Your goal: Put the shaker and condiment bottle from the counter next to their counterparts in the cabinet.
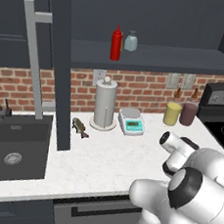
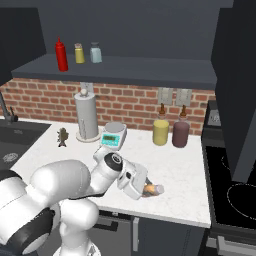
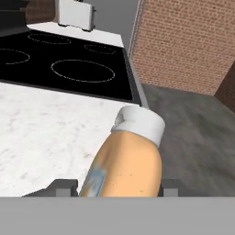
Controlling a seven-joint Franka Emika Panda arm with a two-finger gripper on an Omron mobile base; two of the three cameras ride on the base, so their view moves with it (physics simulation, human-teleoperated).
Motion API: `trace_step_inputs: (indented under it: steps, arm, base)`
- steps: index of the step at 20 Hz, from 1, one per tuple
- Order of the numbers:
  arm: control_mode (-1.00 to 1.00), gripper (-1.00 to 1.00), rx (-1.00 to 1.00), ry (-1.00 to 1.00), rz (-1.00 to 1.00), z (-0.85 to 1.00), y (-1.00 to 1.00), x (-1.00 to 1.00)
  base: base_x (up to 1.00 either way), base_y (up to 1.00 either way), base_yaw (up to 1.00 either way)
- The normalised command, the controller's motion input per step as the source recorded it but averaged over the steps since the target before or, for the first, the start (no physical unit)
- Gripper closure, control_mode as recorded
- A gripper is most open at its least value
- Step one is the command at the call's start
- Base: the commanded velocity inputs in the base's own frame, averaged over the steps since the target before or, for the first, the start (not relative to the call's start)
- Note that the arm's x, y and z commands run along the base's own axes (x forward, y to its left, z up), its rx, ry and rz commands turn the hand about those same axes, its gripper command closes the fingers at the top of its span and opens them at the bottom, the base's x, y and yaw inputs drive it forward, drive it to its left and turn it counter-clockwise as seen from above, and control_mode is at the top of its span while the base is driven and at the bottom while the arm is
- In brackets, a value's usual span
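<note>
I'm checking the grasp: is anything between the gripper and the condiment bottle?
Nothing visible. The condiment bottle is held above the counter, between the gripper's fingertips.

An orange-tan condiment bottle (image 3: pixel 126 170) with a whitish cap is held above the white marbled counter (image 3: pixel 41 128), beside a red brick wall (image 3: pixel 183 41) and a black stove (image 3: pixel 59 59).
</note>
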Motion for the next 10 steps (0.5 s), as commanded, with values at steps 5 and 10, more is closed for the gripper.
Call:
trace_step_inputs:
  steps: [5,10]
  arm:
    - [-1.0,1.0,0.1,-0.05,0.0,0.15,-0.06,-0.18]
    - [-1.0,1.0,0.07,-0.2,0.03,0.71,0.08,-0.76]
  base:
    - [0.0,0.0,0.0]
    - [0.0,0.0,0.0]
